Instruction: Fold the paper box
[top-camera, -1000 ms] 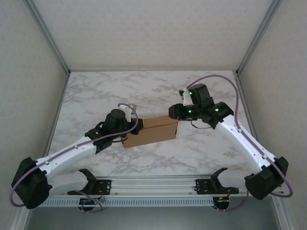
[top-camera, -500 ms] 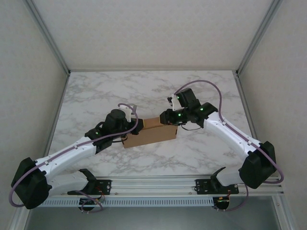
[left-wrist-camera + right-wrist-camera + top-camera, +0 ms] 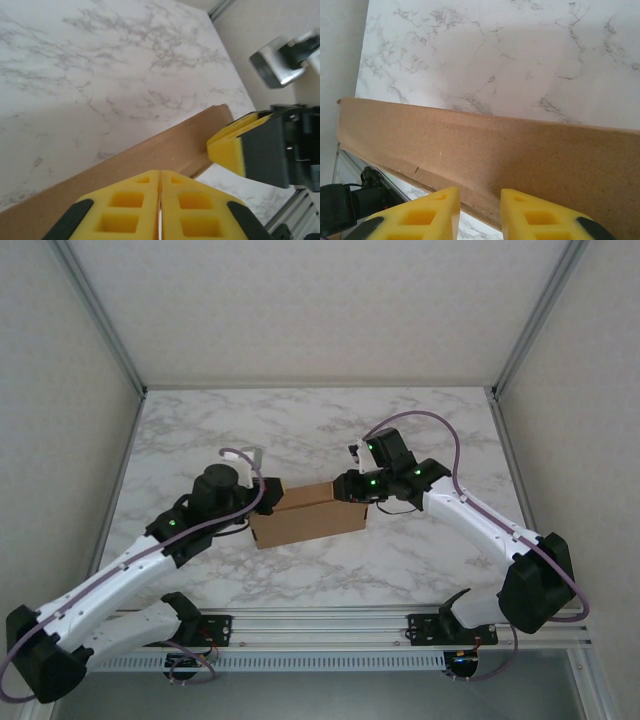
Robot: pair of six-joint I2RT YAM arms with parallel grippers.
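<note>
Left gripper is clenched empty over the box's long edge. Right gripper, fingers parted, meets its far end, grip unclear. Bare table lies beyond.

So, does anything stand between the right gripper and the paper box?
Nothing visible does. In the right wrist view the right gripper is right at the paper box: bare cardboard lies directly past its parted fingers, with the marble table beyond it.
</note>
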